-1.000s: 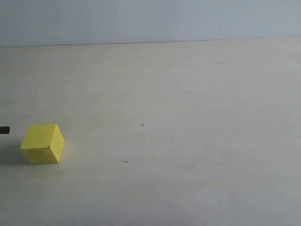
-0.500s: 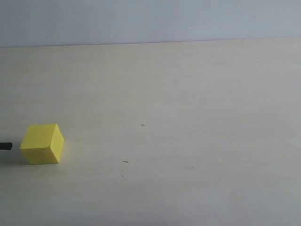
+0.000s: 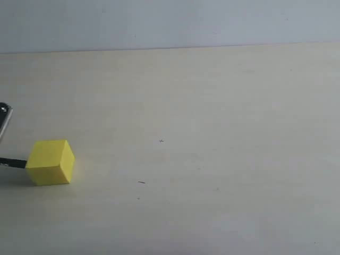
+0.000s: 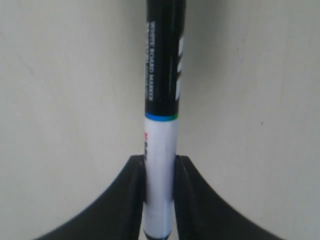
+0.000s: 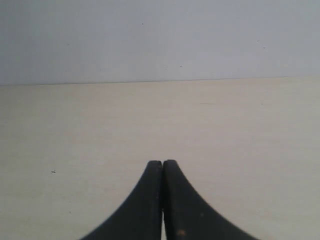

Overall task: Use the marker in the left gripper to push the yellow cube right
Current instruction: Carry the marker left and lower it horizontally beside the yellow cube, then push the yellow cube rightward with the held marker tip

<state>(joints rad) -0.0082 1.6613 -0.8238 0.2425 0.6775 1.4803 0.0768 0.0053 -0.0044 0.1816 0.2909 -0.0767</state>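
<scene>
The yellow cube (image 3: 51,162) rests on the pale table at the left edge of the exterior view. The marker's black end (image 3: 13,163) reaches in from the left and touches the cube's left face. In the left wrist view my left gripper (image 4: 160,161) is shut on the marker (image 4: 162,90), clamping its white barrel, with the black cap half pointing away; the cube is out of that view. A sliver of the left arm (image 3: 4,118) shows at the exterior view's left border. My right gripper (image 5: 162,163) is shut with nothing in it and does not appear in the exterior view.
The pale table (image 3: 212,133) stretches to the right of the cube, bearing only small dark specks (image 3: 141,182). A grey-blue wall (image 3: 170,24) rises behind its far edge.
The marker tip came down and rightward from beside the cube's upper left to its left face. The cube has shifted slightly right and turned a little. A part of the left arm entered at the border.
</scene>
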